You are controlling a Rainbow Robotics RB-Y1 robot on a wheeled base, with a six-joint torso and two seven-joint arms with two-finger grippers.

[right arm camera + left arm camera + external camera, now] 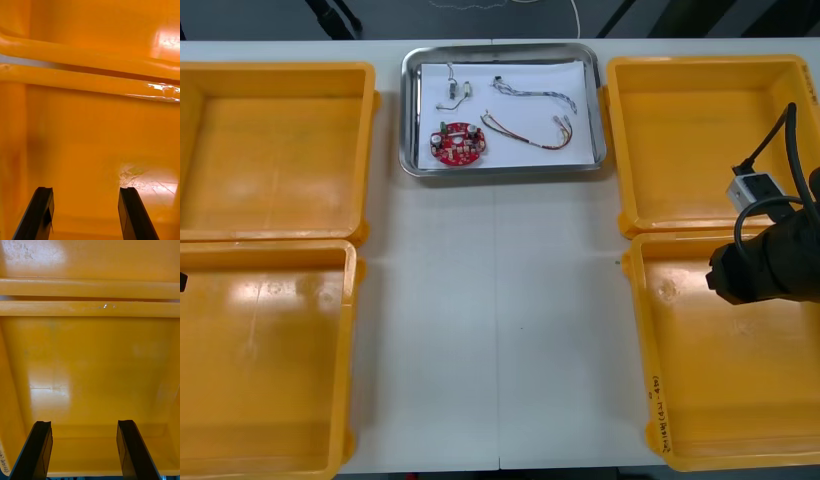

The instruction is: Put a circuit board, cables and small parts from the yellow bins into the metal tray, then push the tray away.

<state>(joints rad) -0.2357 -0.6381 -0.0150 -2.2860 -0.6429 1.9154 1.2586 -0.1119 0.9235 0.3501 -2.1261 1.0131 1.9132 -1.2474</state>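
The metal tray (408, 120), white inside, sits at the table's far middle. In it lie a round red circuit board (457, 142), a twisted blue and white cable (535, 93), a red and yellow cable (525, 133) and small metal parts (455, 92). My right arm (765, 262) hangs over the near right yellow bin (730, 390). In its wrist view the right gripper (86, 191) is open above the bare orange bin floor (90, 142). The left gripper (84, 425) is open too, over the bare floor of the near left bin (90, 367).
Both left yellow bins, far (275, 150) and near (260, 360), hold nothing, and so does the far right bin (710, 140). A strip of light table (495, 330) runs between the bins, from the tray to the front edge.
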